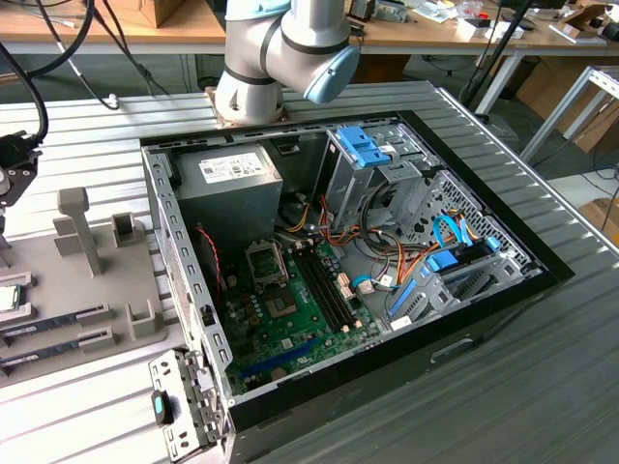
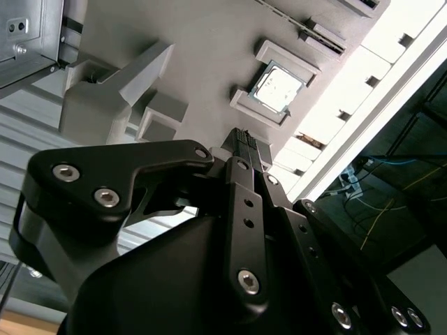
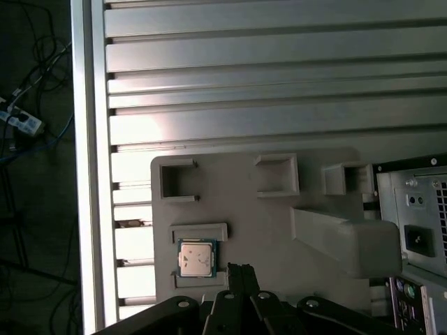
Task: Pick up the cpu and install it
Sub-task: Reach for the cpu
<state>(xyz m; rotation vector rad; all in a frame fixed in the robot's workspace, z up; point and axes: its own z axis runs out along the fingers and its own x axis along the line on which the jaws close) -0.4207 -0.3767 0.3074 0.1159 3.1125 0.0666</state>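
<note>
Soft even light; glare bleaches the ribbed table (image 2: 391,56) edge.

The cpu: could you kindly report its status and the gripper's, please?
Black gripper shut, empty. Small square silvery-grey cpu, green-rimmed, seated in grey plastic tray pocket, close to gripper, untouched. Nothing blocking it.

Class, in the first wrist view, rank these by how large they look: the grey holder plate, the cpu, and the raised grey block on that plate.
1. grey holder plate, largest by far.
2. raised grey block; it stands up toward the camera, which may flatter it.
3. cpu, clearly the smallest.
</note>
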